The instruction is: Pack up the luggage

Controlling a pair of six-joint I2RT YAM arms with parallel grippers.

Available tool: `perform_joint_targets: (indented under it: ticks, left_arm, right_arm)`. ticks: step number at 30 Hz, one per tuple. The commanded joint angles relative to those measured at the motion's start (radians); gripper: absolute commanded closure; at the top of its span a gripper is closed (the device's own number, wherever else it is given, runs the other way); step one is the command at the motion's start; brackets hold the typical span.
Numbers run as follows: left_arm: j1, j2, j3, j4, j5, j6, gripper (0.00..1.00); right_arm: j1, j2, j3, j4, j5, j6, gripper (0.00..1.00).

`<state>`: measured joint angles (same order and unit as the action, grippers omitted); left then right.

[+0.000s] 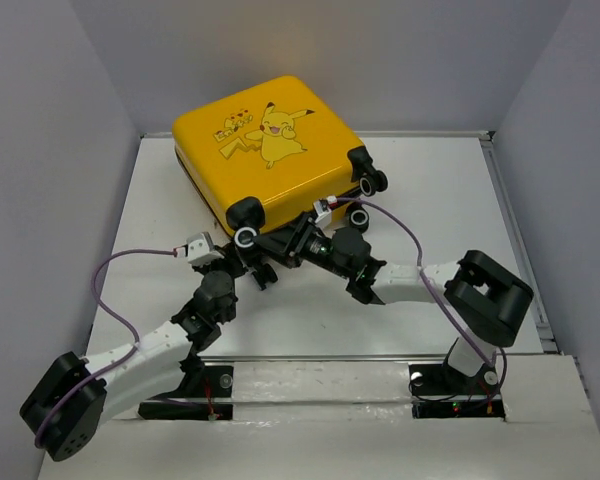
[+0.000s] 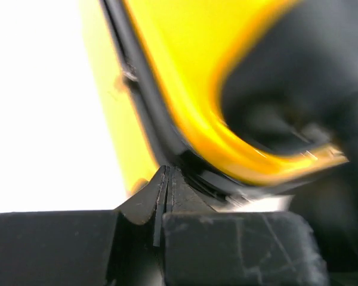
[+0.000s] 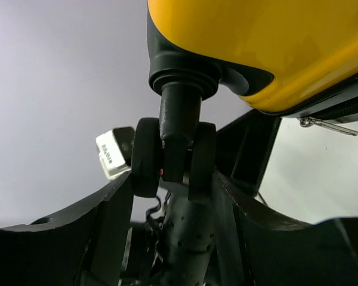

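The luggage [image 1: 270, 150] is a yellow hard-shell suitcase lying flat and closed at the back middle of the table, cartoon print up. Its near-corner caster wheel [image 1: 246, 237] fills the right wrist view [image 3: 173, 158]. My right gripper [image 1: 267, 243] reaches in from the right with a finger against each side of that wheel. My left gripper [image 1: 257, 268] is shut with nothing seen between its fingers. Its tip [image 2: 167, 173] touches the black zip band [image 2: 158, 119] between the yellow shells. The suitcase lining is hidden.
Two more caster wheels [image 1: 360, 215] [image 1: 373, 182] stick out at the suitcase's right side. A metal zip pull [image 3: 325, 124] hangs from the seam. The left wrist camera [image 3: 113, 154] sits close behind the gripped wheel. Grey walls [image 1: 40, 200] enclose the white table [image 1: 450, 230].
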<state>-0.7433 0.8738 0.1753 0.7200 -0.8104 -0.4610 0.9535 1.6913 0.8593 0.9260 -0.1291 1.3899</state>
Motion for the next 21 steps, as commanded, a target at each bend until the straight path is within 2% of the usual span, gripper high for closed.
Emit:
perform_joint_targets:
  ticks: [1, 5, 6, 7, 9, 12, 15, 18, 19, 21]
  left_arm:
    - [0.009, -0.059, -0.046, -0.013, -0.091, -0.059, 0.94]
    - [0.013, -0.102, -0.046, -0.03, -0.064, -0.065, 0.94]
    - [0.013, -0.107, -0.048, -0.013, -0.023, -0.055, 0.94]
    - [0.013, -0.101, -0.049, 0.046, 0.102, -0.012, 0.94]
    - [-0.004, -0.07, -0.046, 0.077, 0.219, -0.004, 0.94]
    - [-0.044, -0.036, -0.062, 0.136, 0.308, 0.008, 0.94]
    - [-0.053, -0.033, -0.072, 0.163, 0.364, 0.008, 0.92]
    - [-0.067, -0.051, -0.088, 0.17, 0.393, 0.013, 0.81]
    - [-0.068, -0.062, -0.091, 0.17, 0.393, 0.013, 0.67]
    - [-0.067, -0.082, -0.099, 0.17, 0.384, 0.015, 0.56]
  right_arm:
    - [-0.039, -0.188, -0.069, 0.473, -0.115, 0.075, 0.93]
    - [-0.052, -0.212, -0.109, 0.456, -0.115, 0.052, 0.93]
    - [-0.052, -0.209, -0.106, 0.452, -0.121, 0.046, 0.93]
    - [-0.052, -0.203, -0.098, 0.453, -0.136, 0.047, 0.93]
    - [-0.052, -0.17, -0.068, 0.459, -0.153, 0.06, 0.93]
    - [-0.042, -0.137, -0.005, 0.426, -0.188, 0.052, 0.93]
    - [-0.007, -0.142, 0.05, 0.292, -0.196, -0.035, 0.93]
    - [0.039, -0.133, 0.162, 0.189, -0.196, -0.107, 0.93]
    - [0.053, -0.124, 0.179, 0.172, -0.204, -0.112, 0.93]
    - [0.063, -0.102, 0.208, 0.169, -0.207, -0.115, 0.93]
